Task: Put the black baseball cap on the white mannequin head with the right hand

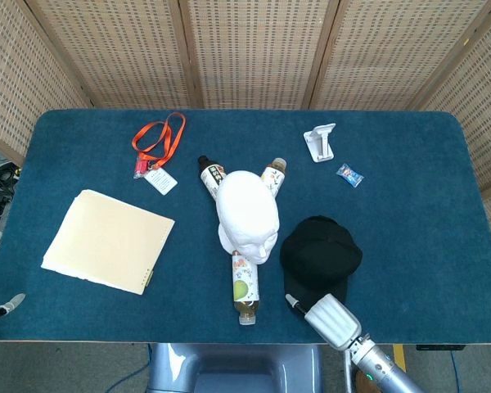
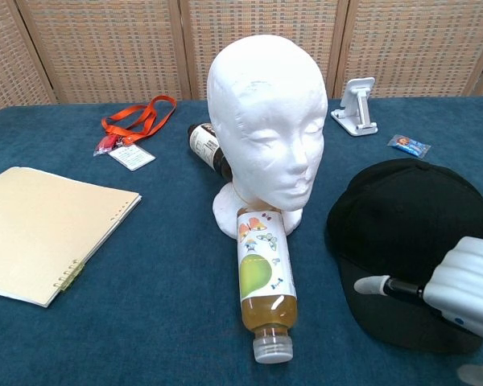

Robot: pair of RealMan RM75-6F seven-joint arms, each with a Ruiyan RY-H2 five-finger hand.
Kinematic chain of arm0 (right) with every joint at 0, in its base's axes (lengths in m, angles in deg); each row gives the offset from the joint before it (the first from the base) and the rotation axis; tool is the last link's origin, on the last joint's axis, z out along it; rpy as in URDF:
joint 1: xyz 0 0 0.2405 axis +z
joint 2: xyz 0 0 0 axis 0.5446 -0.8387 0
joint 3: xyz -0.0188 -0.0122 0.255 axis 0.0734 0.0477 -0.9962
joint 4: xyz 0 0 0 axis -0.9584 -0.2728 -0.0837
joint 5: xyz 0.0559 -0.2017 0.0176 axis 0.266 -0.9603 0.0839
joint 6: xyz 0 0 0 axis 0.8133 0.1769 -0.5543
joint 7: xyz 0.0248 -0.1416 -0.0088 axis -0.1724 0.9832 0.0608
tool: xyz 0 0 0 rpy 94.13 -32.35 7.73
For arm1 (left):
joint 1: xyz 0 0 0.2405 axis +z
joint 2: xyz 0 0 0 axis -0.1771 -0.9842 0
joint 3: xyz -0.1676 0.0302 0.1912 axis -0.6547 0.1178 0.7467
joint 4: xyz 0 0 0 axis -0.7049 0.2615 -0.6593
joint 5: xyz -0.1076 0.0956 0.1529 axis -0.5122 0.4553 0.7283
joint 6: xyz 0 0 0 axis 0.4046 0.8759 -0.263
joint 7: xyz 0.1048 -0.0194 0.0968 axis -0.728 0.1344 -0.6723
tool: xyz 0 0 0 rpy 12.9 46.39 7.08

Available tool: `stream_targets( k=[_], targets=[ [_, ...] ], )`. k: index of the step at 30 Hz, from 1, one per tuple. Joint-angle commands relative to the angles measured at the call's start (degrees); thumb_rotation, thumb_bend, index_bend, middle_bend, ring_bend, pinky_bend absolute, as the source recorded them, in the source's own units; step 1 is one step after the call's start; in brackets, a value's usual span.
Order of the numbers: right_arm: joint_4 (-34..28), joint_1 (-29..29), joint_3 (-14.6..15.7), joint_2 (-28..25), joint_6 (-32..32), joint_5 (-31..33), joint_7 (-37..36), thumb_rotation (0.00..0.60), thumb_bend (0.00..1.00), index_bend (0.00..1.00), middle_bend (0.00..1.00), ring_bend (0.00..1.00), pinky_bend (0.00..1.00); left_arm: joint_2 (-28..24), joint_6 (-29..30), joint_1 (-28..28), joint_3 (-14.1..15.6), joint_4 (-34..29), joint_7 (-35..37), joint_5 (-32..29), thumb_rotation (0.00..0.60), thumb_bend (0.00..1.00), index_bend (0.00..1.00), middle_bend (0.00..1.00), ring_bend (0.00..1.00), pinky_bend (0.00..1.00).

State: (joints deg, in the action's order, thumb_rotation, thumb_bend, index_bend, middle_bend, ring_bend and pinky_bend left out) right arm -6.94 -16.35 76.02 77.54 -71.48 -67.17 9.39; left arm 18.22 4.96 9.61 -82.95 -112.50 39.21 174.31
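Observation:
The black baseball cap (image 1: 321,252) lies flat on the blue table, right of the white mannequin head (image 1: 247,214), its brim towards the front edge. In the chest view the cap (image 2: 409,219) sits low on the right and the mannequin head (image 2: 266,129) stands upright at centre. My right hand (image 1: 327,317) hovers over the cap's brim at the front edge. One of its fingers (image 2: 373,285) points left across the brim, and I see nothing held in the hand (image 2: 470,288). Only the fingertips (image 1: 13,304) of my left hand show at the far left edge, spread and empty.
A juice bottle (image 2: 262,281) lies in front of the mannequin head, and two more bottles (image 1: 213,174) lie behind it. A cream notebook (image 1: 108,241) is at the left, an orange lanyard (image 1: 157,139) at the back left, a white phone stand (image 1: 320,142) and a small packet (image 1: 349,174) at the back right.

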Motion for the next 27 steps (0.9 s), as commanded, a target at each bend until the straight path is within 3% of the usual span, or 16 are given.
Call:
stream_targets(
  k=[1, 15, 27],
  targets=[
    [1.16, 0.48, -0.31, 1.13, 0.34, 0.71, 0.29, 0.6, 0.0, 0.19, 0.97, 1.0, 1.0, -0.02, -0.11, -0.02, -0.03, -0.03, 0.09, -0.14, 0.6, 0.0, 0.0, 0.0, 0.0, 0.0],
    [6.66, 1.52, -0.66, 5.91, -0.64, 2.63, 0.46, 0.6, 0.01, 0.2, 0.97, 1.0, 1.0, -0.37, -0.52, -0.2, -0.32, -0.09, 0.92, -0.78, 0.6, 0.0, 0.0, 0.0, 0.0, 0.0],
    [11.56, 1.19, -0.23, 7.43, -5.89, 1.9, -1.8, 0.6, 0.47, 0.21, 0.98, 1.0, 1.0, -0.32, -0.61, -0.22, -0.27, -0.35, 0.53, -0.72, 0.6, 0.0, 0.0, 0.0, 0.0, 0.0]
  ],
)
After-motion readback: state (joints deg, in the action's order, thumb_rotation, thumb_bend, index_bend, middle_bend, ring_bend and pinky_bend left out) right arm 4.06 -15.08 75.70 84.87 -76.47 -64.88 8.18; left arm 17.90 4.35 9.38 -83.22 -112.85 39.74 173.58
